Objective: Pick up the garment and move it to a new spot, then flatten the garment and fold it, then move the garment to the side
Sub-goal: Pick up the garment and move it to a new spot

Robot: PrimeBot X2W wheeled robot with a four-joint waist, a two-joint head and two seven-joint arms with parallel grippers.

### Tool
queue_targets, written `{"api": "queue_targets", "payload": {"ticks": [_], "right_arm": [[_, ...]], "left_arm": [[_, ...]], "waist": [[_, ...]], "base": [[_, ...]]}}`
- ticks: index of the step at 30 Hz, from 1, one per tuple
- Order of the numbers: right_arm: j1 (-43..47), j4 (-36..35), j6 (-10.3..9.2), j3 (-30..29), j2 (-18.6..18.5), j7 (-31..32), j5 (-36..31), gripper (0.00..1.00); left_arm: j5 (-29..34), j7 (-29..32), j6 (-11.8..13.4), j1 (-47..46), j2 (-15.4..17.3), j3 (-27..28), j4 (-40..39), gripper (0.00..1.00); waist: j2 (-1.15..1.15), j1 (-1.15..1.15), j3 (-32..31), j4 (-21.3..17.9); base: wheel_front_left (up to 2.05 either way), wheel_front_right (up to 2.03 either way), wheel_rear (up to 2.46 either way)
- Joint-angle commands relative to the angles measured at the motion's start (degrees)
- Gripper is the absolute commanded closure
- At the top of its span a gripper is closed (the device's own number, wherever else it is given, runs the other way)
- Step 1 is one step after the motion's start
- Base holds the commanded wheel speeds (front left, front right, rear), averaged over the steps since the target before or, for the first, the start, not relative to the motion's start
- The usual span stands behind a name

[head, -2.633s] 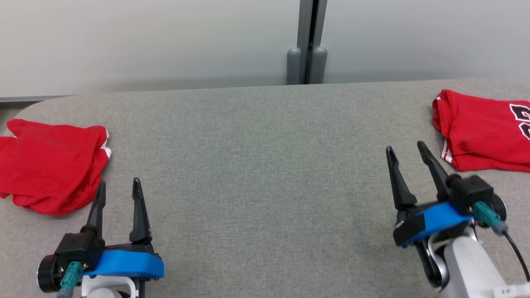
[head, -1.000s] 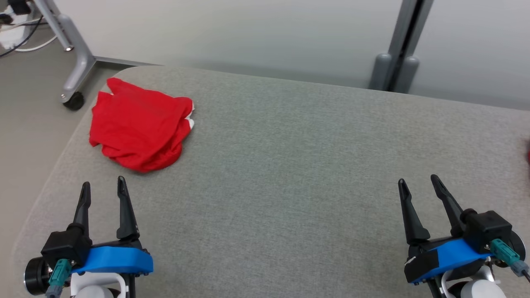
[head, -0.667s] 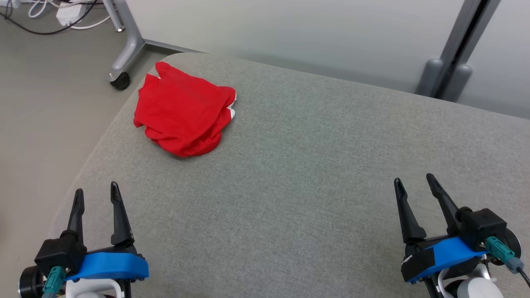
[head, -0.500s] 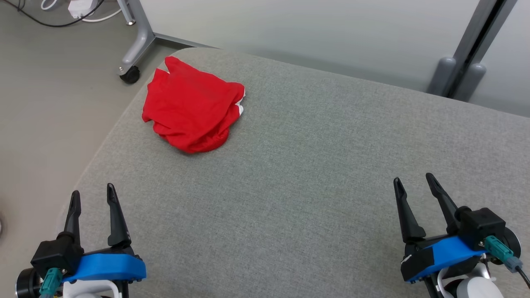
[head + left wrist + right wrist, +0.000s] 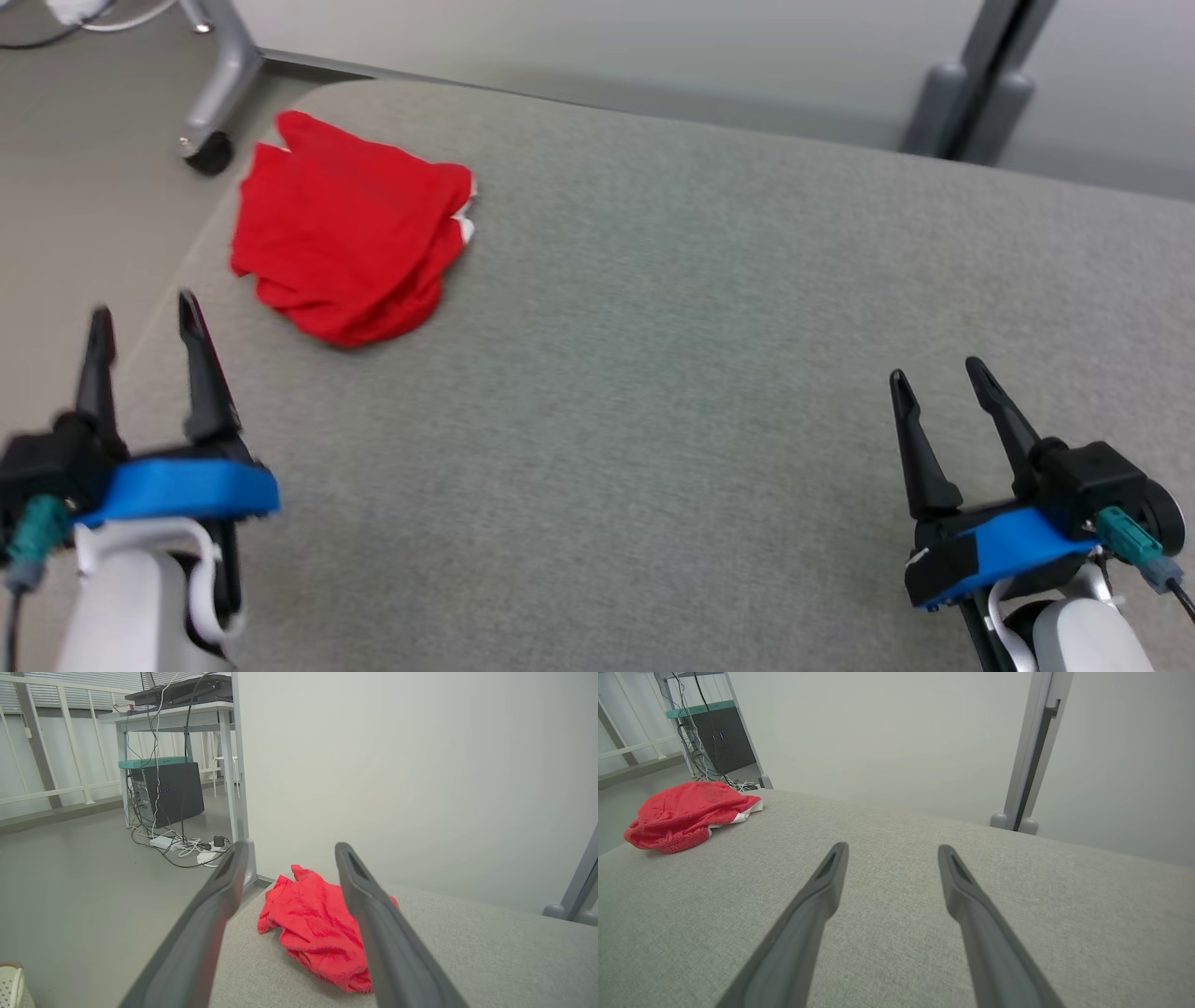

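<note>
Currently left gripper [image 5: 142, 306] and right gripper [image 5: 935, 369] stand spread, empty.
Garment [image 5: 350, 229] upper left; my left wrist view adds cables [image 5: 187, 843] beyond.

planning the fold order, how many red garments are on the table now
1: a crumpled red garment near the far left corner of the grey table, ahead of the left tool. More may lie out of frame.

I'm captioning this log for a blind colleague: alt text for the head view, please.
A crumpled red garment lies near the far left corner of a grey fabric table. The left tool, open and empty, is at the lower left, short of it; the right tool, open and empty, at the lower right.
</note>
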Motion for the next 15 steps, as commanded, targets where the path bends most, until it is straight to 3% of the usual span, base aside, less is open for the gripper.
{"api": "queue_targets", "payload": {"ticks": [1,15], "right_arm": [[-0.72,-0.55,0.01,-0.18,-0.04,0.02,-0.40,0.00],[-3.67,-8.03,0.01,-2.32,-0.04,1.72,-3.10,0.00]], "left_arm": [[-0.01,0.34,-0.36,-2.28,0.81,0.22,0.43,0.00],[-0.59,5.78,-2.85,-26.18,9.48,0.81,9.46,0.00]], "waist": [[0.00,-0.01,0.50,-0.77],[0.00,-0.01,12.26,-12.27]], "base": [[0.00,0.00,0.00],[0.00,0.00,0.00]]}}
